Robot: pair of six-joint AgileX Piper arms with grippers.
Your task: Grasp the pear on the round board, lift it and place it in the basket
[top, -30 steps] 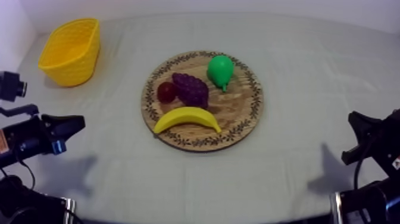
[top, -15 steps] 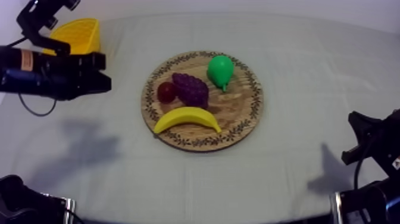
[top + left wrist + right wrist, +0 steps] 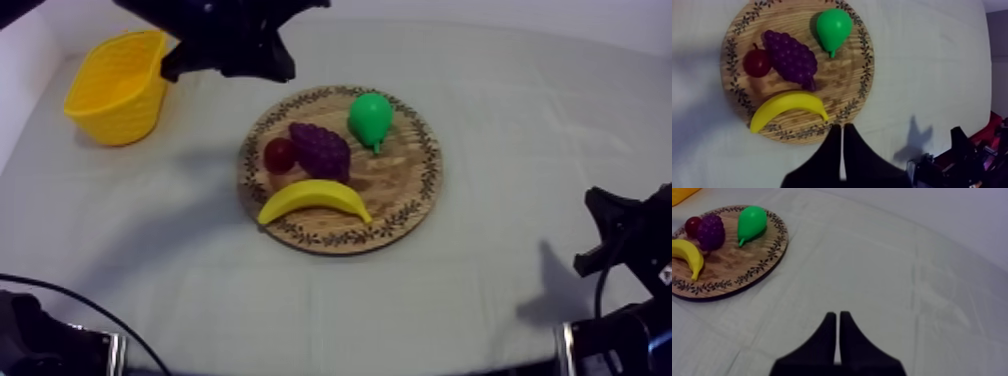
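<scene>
Fruit on one board (image 3: 402, 198): one pear (image 3: 370, 118) at its far rim, one banana (image 3: 313, 198), one grape bunch (image 3: 320, 150), one small red fruit (image 3: 279, 154); one basket (image 3: 128, 112) apart from it; left tool (image 3: 842, 128) and right tool (image 3: 837, 314) both closed, empty

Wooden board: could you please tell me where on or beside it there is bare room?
The wooden board has bare wood between the pear, the banana and its right rim. Its left half is crowded: small red fruit, grapes, banana. The cloth to its right is bare.
</scene>
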